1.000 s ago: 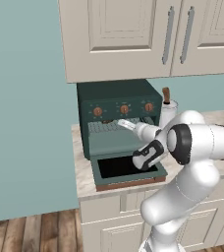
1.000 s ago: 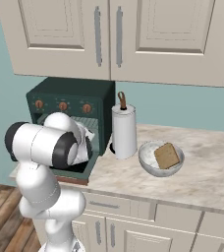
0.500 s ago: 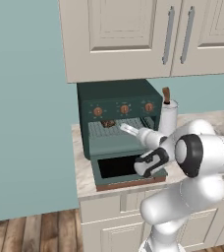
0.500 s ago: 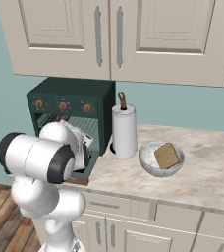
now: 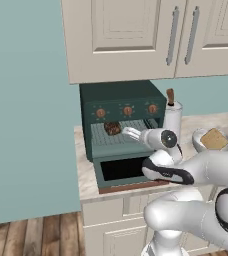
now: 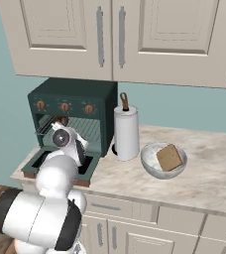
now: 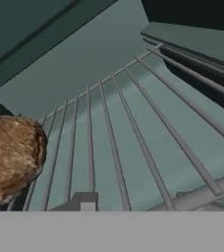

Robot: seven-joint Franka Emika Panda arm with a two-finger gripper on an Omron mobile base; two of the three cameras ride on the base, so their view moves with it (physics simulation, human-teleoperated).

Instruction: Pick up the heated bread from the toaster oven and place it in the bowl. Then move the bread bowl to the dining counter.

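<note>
Along the marbled counter [image 6: 204,183], we note that the arm has swung its elbow lower while the gripper [image 5: 131,133] stays over the rack [image 7: 133,138] of the toaster oven [image 5: 121,100], jaws parted and empty (bread [image 5: 112,128] just beside it), so pickup remains pending.

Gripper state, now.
Gripper: open, holding nothing, reaching over the toaster oven's wire rack beside the brown bread.

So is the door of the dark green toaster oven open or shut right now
Open. The dark green toaster oven's drop-down door lies flat on the counter edge, leaving the wire rack and a brown bread piece exposed.
</note>
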